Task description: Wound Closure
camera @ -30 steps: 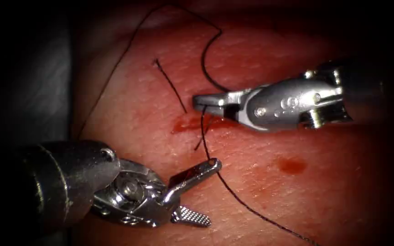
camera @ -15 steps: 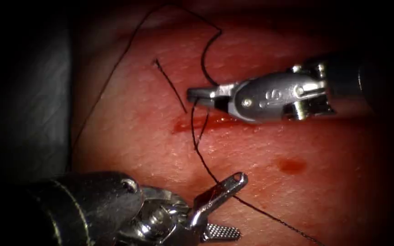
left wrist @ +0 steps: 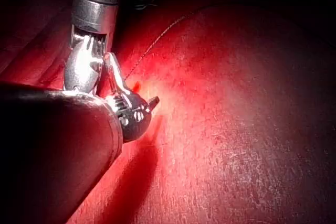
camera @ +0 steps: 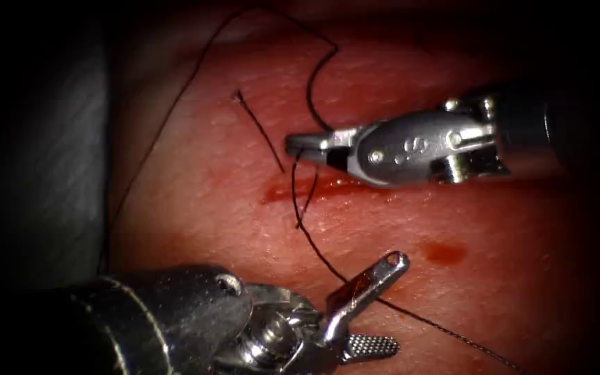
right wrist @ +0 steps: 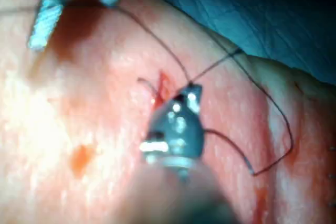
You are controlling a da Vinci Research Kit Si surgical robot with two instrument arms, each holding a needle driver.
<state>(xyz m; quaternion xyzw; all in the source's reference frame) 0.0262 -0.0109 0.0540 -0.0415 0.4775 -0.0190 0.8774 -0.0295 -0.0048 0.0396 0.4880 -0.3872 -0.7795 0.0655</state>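
Thread held slack at the cut, needle unseen

The left end effector, jaws wide, holds nothing beside the thread; beyond it, the right end effector is clamped on the thread above the tissue's cut.

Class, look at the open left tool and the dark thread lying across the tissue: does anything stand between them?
Nothing visible does. The silver left tool has its jaws open with the thin dark thread running against its upper jaw. The silver right tool grips the thread above the red cut.
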